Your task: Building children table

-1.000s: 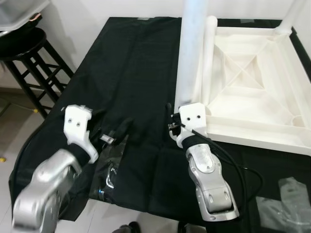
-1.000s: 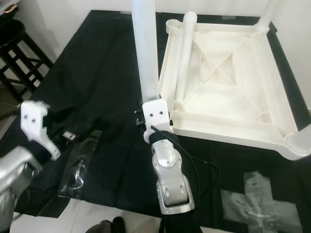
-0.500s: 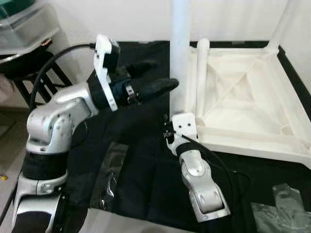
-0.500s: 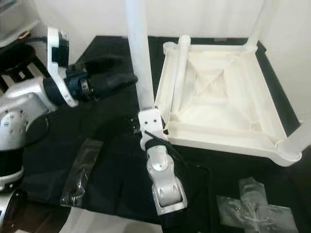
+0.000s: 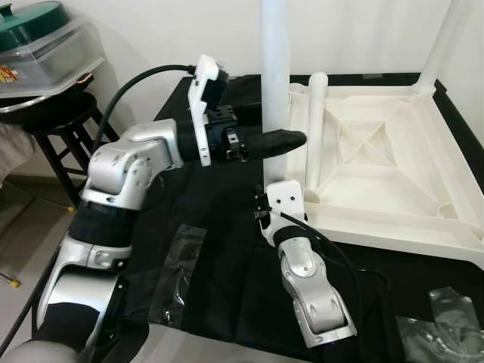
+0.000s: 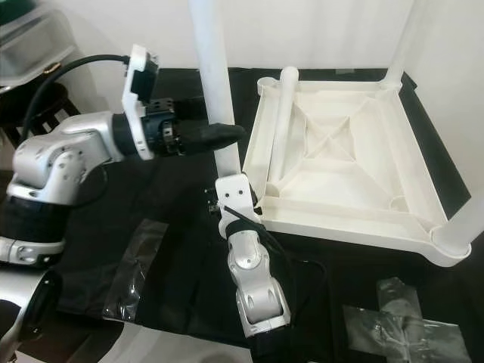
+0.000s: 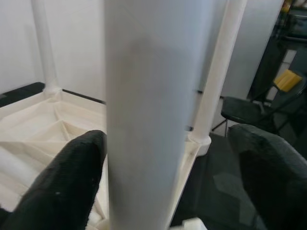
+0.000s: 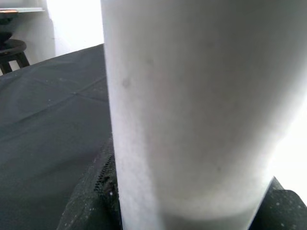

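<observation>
The right gripper [image 5: 274,175] was clamped low on the upright white leg [image 5: 274,83] beside the upturned tabletop [image 5: 386,162]. The left gripper [image 7: 168,182] straddled it higher, jaws apart. The leg looked light, stiff and slick, best held near mid-length.

No legible text, brand, number or sign appears in any view. A small red-and-yellow printed patch on the clear lidded container [image 5: 45,57], at the stool's edge of the scene, is too small to read.
</observation>
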{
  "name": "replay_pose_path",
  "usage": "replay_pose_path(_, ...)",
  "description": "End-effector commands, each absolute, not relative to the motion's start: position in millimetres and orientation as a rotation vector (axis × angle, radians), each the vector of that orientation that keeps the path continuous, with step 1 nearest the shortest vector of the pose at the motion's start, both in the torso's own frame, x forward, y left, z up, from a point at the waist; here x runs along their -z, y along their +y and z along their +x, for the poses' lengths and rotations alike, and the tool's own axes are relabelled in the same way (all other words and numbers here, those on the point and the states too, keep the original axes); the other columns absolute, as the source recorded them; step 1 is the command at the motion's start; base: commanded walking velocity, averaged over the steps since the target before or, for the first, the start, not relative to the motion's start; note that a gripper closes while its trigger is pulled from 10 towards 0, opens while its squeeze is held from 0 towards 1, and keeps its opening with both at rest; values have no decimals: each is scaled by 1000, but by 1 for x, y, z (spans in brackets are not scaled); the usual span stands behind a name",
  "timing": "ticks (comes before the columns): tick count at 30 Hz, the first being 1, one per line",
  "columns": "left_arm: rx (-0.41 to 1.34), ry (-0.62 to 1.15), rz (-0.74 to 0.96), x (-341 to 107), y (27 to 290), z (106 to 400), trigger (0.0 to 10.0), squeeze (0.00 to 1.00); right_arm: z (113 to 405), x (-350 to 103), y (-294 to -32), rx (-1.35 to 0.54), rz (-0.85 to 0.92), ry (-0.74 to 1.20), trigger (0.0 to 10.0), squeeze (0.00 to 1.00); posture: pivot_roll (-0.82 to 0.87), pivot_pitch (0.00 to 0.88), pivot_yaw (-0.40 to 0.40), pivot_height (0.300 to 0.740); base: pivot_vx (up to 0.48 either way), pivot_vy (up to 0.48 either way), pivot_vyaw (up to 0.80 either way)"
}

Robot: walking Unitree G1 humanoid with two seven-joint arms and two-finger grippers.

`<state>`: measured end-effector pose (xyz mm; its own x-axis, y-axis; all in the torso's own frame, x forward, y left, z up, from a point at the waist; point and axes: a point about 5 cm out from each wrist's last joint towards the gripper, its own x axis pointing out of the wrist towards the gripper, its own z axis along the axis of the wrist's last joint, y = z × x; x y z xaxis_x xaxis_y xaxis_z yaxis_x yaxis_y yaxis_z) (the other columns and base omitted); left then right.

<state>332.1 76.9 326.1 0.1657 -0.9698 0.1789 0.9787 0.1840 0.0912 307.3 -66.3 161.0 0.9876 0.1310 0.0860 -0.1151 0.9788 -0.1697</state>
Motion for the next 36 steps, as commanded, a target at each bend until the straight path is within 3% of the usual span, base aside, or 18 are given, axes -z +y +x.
replay_pose_path(1, 1401, -232, -36, -330, 76, 332, 3686, 0, 302, -157, -42, -206, -183, -86, 10000, 0, 3, 92, 73, 740, 0, 0, 0)
replay_pose_path(2, 1446, -247, -56, -333, 71, 330, 0, 0, 303, -158, -42, -207, -182, -89, 10000, 0, -2, 91, 75, 740, 0, 0, 0)
replay_pose_path(9, 1520, -253, -49, -335, 67, 325, 0, 0, 307, -162, -47, -203, -189, -103, 10000, 0, -6, 85, 75, 740, 0, 0, 0)
replay_pose_path(14, 1533, -259, -15, -334, 68, 325, 0, 0, 310, -183, -49, -332, -194, -216, 10000, 31, -7, 77, 74, 740, 0, 0, 0)
replay_pose_path(15, 1535, -260, -12, -333, 68, 324, 0, 0, 310, -191, -49, -405, -161, -241, 10000, 1000, -8, 76, 73, 740, 0, 0, 0)
replay_pose_path(19, 1546, -259, -5, -333, 69, 323, 0, 0, 310, -218, -53, -686, -86, -317, 10000, 1000, -15, 69, 74, 740, 0, 0, 0)
replay_pose_path(22, 1549, -258, -3, -333, 69, 323, 0, 0, 309, -225, -55, -756, -81, -338, 10000, 1000, -15, 69, 74, 740, 0, 0, 0)
replay_pose_path(23, 1554, -258, 2, -332, 68, 322, 0, 0, 312, -237, -65, -888, -142, -359, 10000, 1000, -17, 62, 77, 740, 0, 0, 0)
replay_pose_path(26, 1559, -259, 7, -332, 68, 322, 0, 0, 314, -245, -75, -981, -203, -358, 10000, 1000, -17, 62, 77, 740, 0, 0, 0)
replay_pose_path(27, 1566, -260, 11, -332, 67, 320, 0, 0, 317, -250, -86, -1092, -263, -322, 10000, 592, -16, 61, 76, 740, 0, 0, 0)
replay_pose_path(28, 1566, -260, 11, -332, 67, 320, 0, 0, 317, -250, -86, -1092, -263, -322, 10000, 592, -16, 61, 76, 740, 0, 0, 0)
replay_pose_path(29, 1572, -261, 15, -331, 67, 319, 0, 0, 321, -253, -98, -1172, -306, -287, 10000, 0, -10, 57, 76, 740, 0, 0, 0)
replay_pose_path(36, 1584, -265, 19, -333, 66, 317, 0, 0, 341, -253, -122, -1287, -247, -196, 10000, 0, 2, 54, 75, 740, 0, 0, 0)
